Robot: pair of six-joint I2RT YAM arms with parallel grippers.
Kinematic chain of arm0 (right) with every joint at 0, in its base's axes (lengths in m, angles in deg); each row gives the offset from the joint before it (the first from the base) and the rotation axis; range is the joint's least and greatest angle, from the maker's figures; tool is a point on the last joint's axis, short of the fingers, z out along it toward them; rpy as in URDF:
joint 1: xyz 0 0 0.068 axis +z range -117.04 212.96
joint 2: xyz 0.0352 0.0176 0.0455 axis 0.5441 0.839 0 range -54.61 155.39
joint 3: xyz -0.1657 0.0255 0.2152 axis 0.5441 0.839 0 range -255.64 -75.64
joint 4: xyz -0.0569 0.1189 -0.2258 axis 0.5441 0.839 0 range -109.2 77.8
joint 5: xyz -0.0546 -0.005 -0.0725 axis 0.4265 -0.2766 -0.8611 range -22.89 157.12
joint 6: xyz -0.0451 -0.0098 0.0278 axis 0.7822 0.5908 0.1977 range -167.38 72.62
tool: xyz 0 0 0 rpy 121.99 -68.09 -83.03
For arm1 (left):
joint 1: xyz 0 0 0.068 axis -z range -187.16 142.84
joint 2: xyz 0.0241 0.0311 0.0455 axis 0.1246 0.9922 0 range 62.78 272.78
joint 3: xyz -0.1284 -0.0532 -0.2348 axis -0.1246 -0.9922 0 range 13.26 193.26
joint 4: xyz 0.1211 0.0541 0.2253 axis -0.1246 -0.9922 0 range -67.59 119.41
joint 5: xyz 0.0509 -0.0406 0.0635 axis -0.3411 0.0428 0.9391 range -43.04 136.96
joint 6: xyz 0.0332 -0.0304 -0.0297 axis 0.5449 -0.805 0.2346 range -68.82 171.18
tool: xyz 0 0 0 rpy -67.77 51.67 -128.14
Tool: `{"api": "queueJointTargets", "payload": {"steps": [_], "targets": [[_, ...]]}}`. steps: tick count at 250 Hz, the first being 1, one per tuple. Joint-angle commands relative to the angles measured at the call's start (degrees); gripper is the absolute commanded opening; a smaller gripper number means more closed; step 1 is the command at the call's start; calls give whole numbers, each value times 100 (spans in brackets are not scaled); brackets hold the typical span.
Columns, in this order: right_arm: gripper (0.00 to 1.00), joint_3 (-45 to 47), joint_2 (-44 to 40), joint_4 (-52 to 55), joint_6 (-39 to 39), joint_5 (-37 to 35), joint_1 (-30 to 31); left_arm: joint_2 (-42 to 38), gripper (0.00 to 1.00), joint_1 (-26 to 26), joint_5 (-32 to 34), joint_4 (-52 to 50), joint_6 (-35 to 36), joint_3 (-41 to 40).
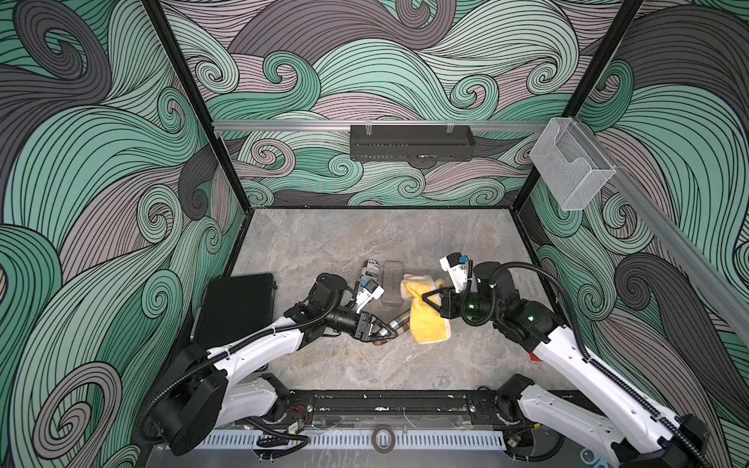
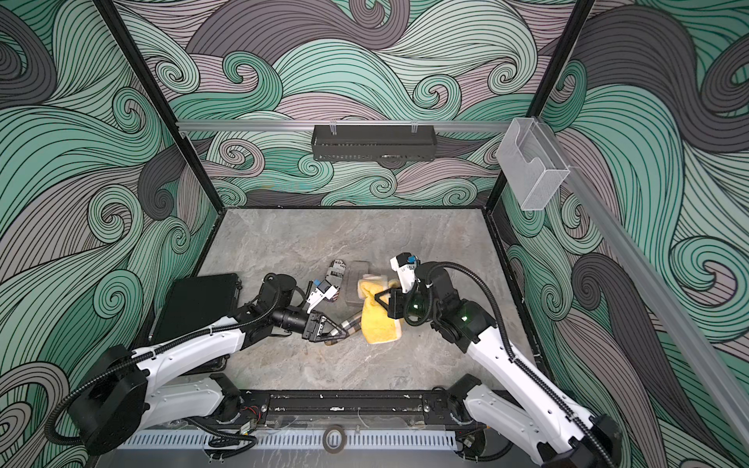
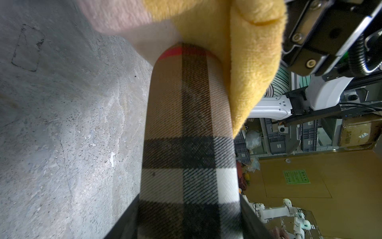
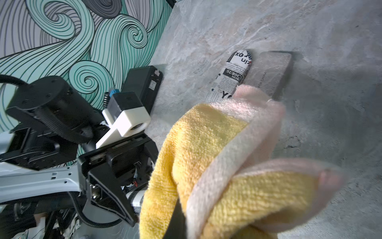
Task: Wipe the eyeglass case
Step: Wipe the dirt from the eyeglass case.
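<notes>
While its near end was pinched between the jaws of the left gripper [image 1: 388,333], the plaid eyeglass case [image 1: 401,322] pointed toward the right arm, presumably so that its free length was exposed for wiping. The yellow cloth [image 1: 426,324], clamped in the tightly closed right gripper [image 1: 425,299], draped over the case's far end, touching it. Beyond the case, on the table [image 1: 405,239], a newsprint-patterned case [image 1: 371,268] and a grey case [image 1: 392,283] lay side by side. A black box [image 1: 239,308] sat well apart on the left arm's side.
</notes>
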Motion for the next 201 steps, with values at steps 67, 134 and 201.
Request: {"api": "queueJointTargets", "payload": {"steps": [67, 134, 201], "targets": [[0, -93, 782, 1041, 207, -991, -43, -282, 49, 17, -134, 75, 218, 214], [0, -205, 270, 403, 49, -349, -51, -214, 49, 24, -123, 152, 198, 200], [0, -197, 463, 417, -56, -40, -39, -191, 49, 35, -97, 258, 165, 148]]}}
